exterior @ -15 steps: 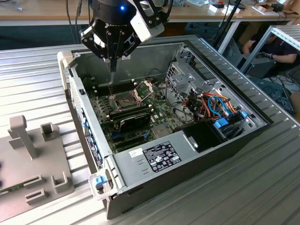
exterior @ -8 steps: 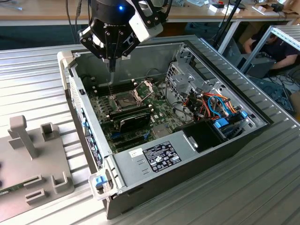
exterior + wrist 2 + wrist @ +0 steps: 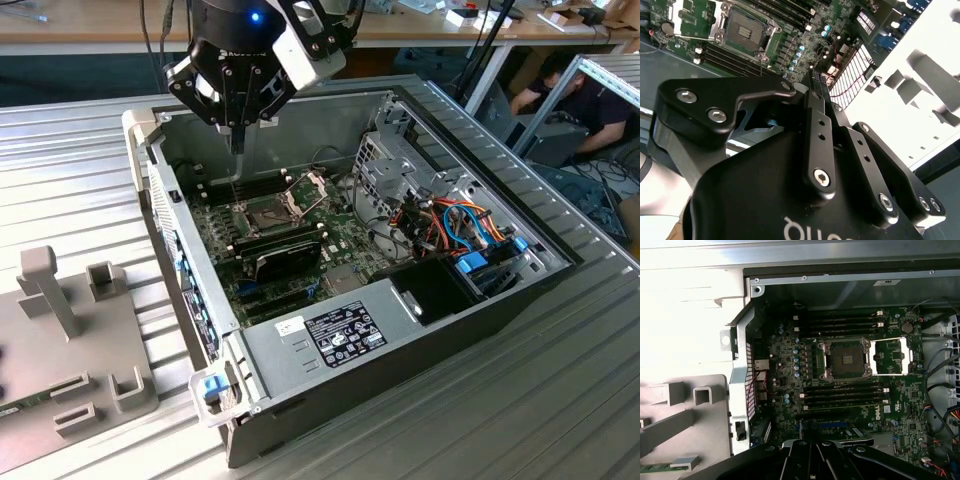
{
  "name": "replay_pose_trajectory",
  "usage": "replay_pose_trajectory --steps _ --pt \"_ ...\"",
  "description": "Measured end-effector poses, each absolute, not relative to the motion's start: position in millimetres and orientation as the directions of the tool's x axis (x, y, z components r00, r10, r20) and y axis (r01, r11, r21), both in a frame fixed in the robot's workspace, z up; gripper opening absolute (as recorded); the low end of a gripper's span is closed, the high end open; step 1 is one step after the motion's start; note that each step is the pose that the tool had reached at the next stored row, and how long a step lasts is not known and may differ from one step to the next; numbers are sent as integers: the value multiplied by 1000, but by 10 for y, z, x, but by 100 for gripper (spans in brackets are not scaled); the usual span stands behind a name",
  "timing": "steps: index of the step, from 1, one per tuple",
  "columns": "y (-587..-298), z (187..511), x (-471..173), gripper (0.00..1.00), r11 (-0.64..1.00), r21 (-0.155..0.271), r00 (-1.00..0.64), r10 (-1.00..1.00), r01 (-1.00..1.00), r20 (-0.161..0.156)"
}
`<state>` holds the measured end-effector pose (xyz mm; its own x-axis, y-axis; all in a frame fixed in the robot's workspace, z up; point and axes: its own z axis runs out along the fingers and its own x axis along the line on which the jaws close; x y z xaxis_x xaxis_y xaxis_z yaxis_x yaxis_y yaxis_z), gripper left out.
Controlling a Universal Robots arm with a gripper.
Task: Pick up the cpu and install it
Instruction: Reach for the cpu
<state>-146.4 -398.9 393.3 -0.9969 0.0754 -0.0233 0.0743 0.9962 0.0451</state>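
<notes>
hand [image 3: 237,135] hangs over the open case [image 3: 400,385], above the motherboard [image 3: 790,365] and near the socket [image 3: 846,360], not touching either. its 2 fingers [image 3: 812,107] are drawn together to a narrow tip. nothing reads between them, but in the second wrist view the tips run away from the lens, so a thin part pinched there could escape notice. judgement: closed, empty as far as shows.

socket stands ready. hinged plate [image 3: 310,185] is raised and tipped aside, leaving the bed bare for a drop from above. bed reads dark in both wrist views, with no silver-grey top in it, so i judge the install not yet done. cpu: cannot place it.

case lies on its side mid-bench [image 3: 80,170], side panel off, likely so the board faces up for a straight-down approach. grey fixture [image 3: 60,340] sits toward the bench edge at the exterior view's left. its upright holders are probably staging for parts. its near end is cut off, and a green strip [image 3: 660,467] lies in 1 slot, too little showing to name.

hard to make out: long black card [image 3: 285,252] covers the board just beside the socket. cable bundle [image 3: 455,225] hides the case's far corner. the hand's own body blocks the lower board in the first wrist view.
</notes>
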Motion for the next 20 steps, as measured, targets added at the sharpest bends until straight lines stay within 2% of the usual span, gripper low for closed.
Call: replay_pose_trajectory --steps 20 --pt "-3988 3933 -1546 11 996 45 -997 75 74 -23"
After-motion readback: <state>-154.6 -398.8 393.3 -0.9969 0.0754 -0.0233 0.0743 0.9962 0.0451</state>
